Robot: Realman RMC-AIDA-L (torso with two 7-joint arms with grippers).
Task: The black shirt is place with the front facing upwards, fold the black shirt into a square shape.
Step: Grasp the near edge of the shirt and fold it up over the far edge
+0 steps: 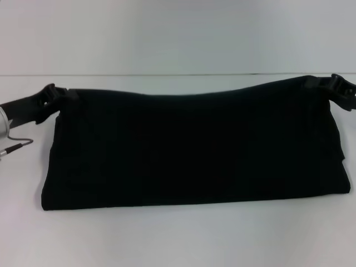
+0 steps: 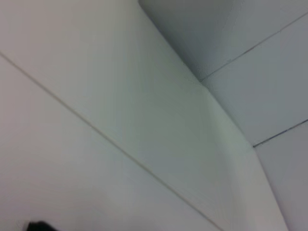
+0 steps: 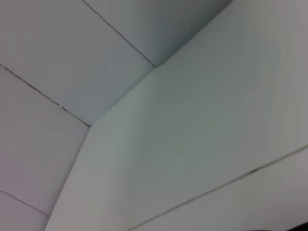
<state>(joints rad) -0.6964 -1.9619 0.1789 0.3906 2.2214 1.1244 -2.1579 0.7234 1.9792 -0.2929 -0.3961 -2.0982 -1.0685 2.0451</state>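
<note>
I see the shirt folded into a wide band across the table, my left end effector pinching its far left corner and my right end effector pinching its far right corner.

Head camera looks down on the table; wrist cameras face bare panels.

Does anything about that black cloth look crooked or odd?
Nothing damaged. The black shirt is a wide band, its far edge sagging between the left claw and right claw at its corners; the right side looks slightly uneven.
</note>
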